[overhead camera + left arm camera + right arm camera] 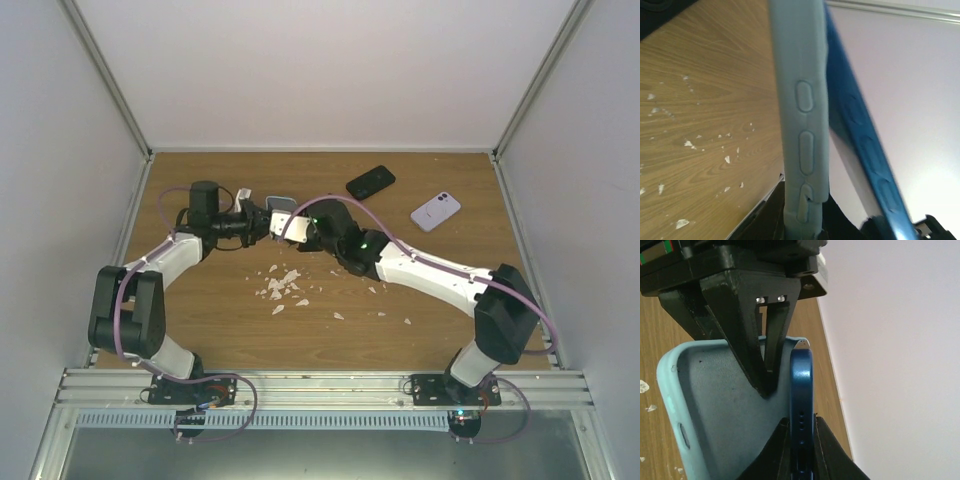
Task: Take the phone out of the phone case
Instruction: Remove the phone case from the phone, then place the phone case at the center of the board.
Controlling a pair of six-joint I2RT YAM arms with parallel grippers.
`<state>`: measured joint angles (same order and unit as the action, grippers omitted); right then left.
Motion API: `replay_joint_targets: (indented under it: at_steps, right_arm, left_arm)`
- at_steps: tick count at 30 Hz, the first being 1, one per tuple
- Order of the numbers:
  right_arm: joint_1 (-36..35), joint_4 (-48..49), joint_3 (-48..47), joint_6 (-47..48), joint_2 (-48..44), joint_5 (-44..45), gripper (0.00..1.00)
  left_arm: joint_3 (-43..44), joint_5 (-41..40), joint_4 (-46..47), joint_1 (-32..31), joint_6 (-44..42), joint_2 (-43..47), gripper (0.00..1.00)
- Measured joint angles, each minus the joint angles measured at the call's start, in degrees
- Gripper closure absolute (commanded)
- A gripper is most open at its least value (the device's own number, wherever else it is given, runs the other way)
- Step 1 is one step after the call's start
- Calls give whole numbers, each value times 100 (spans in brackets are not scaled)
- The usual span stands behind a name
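Pale blue soft phone case (802, 115) up on edge here, off the worktop (700, 100), moulded side buttons facing me, hollow inside laid bare. Deep blue phone (801, 390) stands edge-on just beside it, meeting it at one end and splayed clear at the other.

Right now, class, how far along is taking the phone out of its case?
Done: one long side of the phone stands clear of the phone case. In hand: the left gripper pinches the case, the right gripper the phone. Left: one end looks seated, so the final pull apart.
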<state>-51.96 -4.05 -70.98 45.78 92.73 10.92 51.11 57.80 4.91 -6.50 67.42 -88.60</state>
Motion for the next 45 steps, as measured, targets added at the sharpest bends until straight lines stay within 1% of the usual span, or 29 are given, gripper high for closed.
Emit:
replay_joint_targets:
  at_steps: [3,6,10,17,22,27,31,34,39,45]
  right_arm:
    - [-118,-85,-101,-24,0,63,100]
    - [-323,-173,-212,-55,0,50,99]
    - [-544,-354,-339,-109,0,79,100]
    - [-564,-588,-507,-151,0,229,99]
    - [-509,-656,-658,-168,-7,293,99]
    - [-341,-750,-667,-197,-17,299,100]
    - [-203,-863,-667,-267,-52,295,100]
    - [-136,-894,-667,-319,-107,293,99]
    - [-105,-901,-667,-378,-140,258,99]
    - [-105,-925,-667,-431,-140,214,100]
  left_arm:
    - [-63,-76,-164,116,-101,17,100]
    - [-90,-509,-293,350,-179,15,100]
    - [-90,-890,-382,592,-275,13,100]
    - [-90,-1139,-455,651,-562,13,100]
    - [50,-1248,-765,802,-1121,11,100]
    - [721,-1263,-1211,892,-2236,-236,100]
    - [1493,-1228,-1799,997,-3526,-645,100]
    - [1790,-1274,-2234,1150,-4341,-793,100]
    - [2317,-1327,-2977,1394,-5490,-1182,100]
    - [2935,-1451,-3617,1663,-6559,-1749,100]
